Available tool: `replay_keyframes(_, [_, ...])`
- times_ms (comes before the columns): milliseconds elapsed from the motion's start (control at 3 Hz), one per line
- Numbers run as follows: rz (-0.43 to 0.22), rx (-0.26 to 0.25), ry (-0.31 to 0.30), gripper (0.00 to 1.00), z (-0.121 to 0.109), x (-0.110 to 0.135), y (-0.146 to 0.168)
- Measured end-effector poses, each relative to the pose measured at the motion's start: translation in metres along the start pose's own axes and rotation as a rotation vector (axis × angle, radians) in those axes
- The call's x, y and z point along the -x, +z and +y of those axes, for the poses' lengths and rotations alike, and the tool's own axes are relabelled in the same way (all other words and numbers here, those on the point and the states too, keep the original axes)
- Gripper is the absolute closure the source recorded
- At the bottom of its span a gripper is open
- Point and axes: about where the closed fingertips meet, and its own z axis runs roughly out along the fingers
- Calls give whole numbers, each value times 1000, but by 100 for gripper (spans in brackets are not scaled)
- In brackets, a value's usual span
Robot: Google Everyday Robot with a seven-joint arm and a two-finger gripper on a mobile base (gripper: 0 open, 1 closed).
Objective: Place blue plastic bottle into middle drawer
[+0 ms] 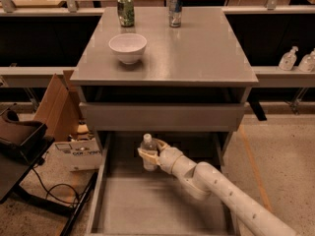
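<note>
The blue plastic bottle [147, 150], slim and clear with a white cap, stands upright in my gripper [149, 157], which is shut on its body. The gripper holds it over the back part of the open middle drawer [123, 208], a wide grey tray pulled out below the cabinet. My white arm [216, 191] reaches in from the lower right across the drawer. I cannot tell whether the bottle's base touches the drawer floor.
On the cabinet top [197, 53] stand a white bowl [128, 47], a green can [125, 10] and a silver-blue can [175, 8]. The upper drawer front [162, 116] is closed. Cardboard boxes [59, 107] and cables lie on the floor at the left.
</note>
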Motion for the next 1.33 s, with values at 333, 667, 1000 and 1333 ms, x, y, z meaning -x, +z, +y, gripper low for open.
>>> replay_keyframes(333, [-25, 6, 120, 100, 5, -18, 19])
replay_keyframes(667, [-49, 6, 222, 100, 13, -32, 31])
replay_keyframes(1000, [-48, 8, 219, 82, 15, -32, 31])
replay_keyframes(1333, [-49, 10, 218, 59, 16, -31, 32])
